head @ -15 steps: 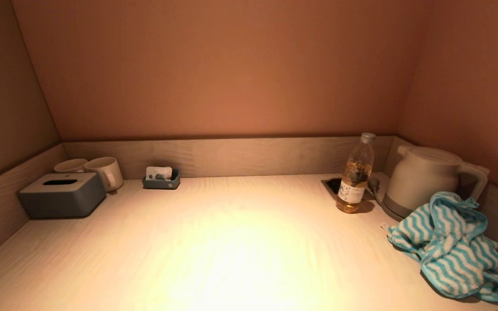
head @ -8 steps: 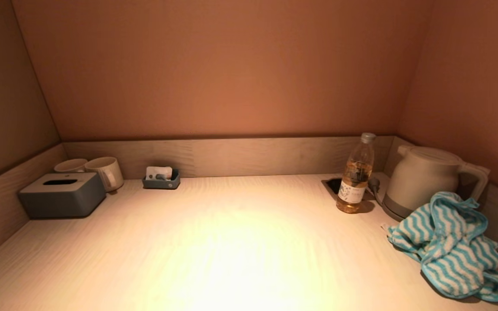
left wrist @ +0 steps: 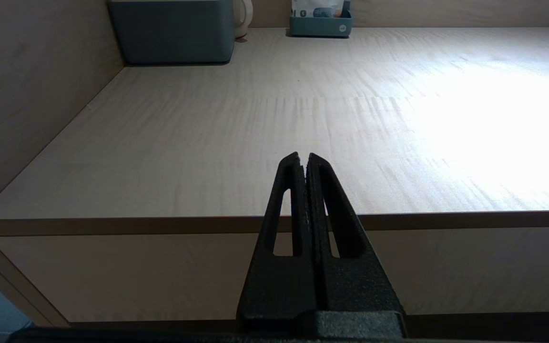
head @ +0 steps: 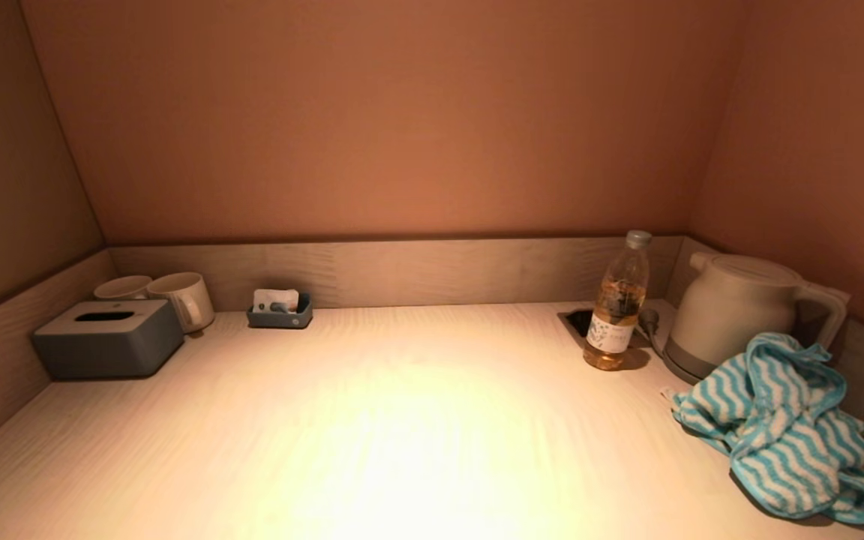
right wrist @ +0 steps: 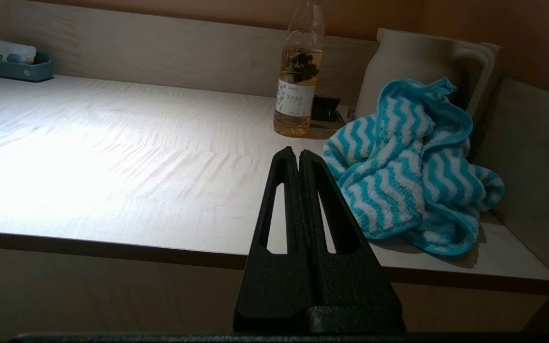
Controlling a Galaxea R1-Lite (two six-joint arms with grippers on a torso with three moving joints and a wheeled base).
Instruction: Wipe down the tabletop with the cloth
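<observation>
No wiping is judged to have begun. The crumpled blue-and-white zigzag-striped terry cloth (head: 781, 427) is left lying at the right end of the pale wood-grain desk (head: 372, 420), beside the white electric kettle (head: 732, 315). The left hand (left wrist: 303, 159) and right hand (right wrist: 299, 155) are held closed and empty, short of the desk's front edge.

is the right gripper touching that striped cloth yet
Apart. The right wrist view shows the right gripper shut and hanging short of the tabletop's front edge, while the cloth lies on it beyond.
</observation>
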